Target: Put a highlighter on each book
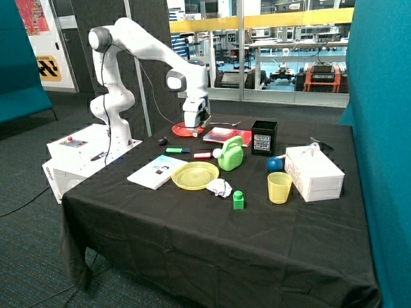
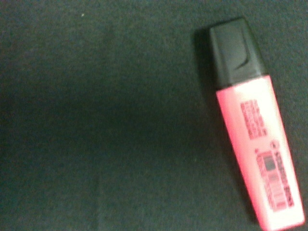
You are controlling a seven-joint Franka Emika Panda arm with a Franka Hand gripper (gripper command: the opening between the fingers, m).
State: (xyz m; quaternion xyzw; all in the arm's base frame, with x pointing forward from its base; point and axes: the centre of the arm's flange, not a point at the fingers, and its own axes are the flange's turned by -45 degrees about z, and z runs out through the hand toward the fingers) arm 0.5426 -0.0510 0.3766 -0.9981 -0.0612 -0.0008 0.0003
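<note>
A pink highlighter (image 1: 203, 154) with a black cap lies on the black cloth between the green highlighter (image 1: 178, 150) and the green watering can. It fills one side of the wrist view (image 2: 255, 144), lying flat. The white book (image 1: 157, 171) lies near the table's edge beside the yellow plate. The red book (image 1: 226, 136) lies at the back, beside the red plate (image 1: 181, 131). No highlighter lies on either book. My gripper (image 1: 194, 130) hangs low over the cloth at the red plate, behind the pink highlighter. Nothing shows in its grasp.
A yellow plate (image 1: 194, 175), a crumpled paper (image 1: 219, 187), a green block (image 1: 238, 200), a green watering can (image 1: 231, 154), a black box (image 1: 264, 137), a blue ball (image 1: 275, 163), a yellow cup (image 1: 279, 187) and a white box (image 1: 313, 172) stand on the table.
</note>
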